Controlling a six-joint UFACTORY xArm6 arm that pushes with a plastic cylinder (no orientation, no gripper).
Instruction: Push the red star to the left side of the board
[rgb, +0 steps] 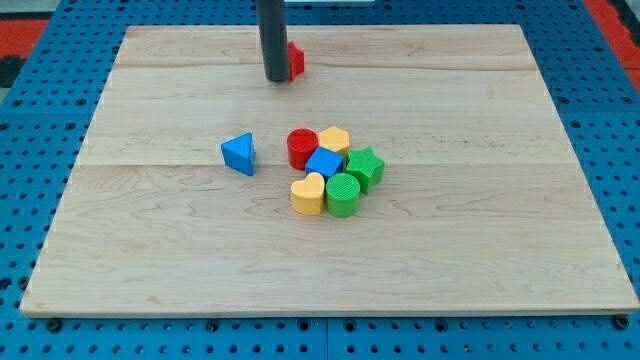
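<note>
My tip (277, 79) rests on the table (150, 250) near the top centre of the frame, and the red star (296, 60) sits just behind it on the right, partly hidden by the rod, so I can only see about half of it and cannot tell whether I am actually touching it. I carry no claw at all, just this bare rod, so nothing here parts or clamps; all I can do is shove. The star lies close to the table's top edge, and that is my main worry: I stand on its left flank, the wrong side for a leftward push, so I judge I must circle round to its right first. If I clip it on the way, it could skid toward the top edge and drop off the table. A push off its centre could also spin the star round the rod and let it slip past, since its points give no flat face to press on. Lower in the frame, well apart from me, lie the blue triangle (239, 153) and a tight cluster: red cylinder (301, 148), yellow block (334, 139), blue block (324, 163), green star (365, 166), yellow heart (308, 194) and green cylinder (343, 195). A path held along the top strip should miss them.
</note>
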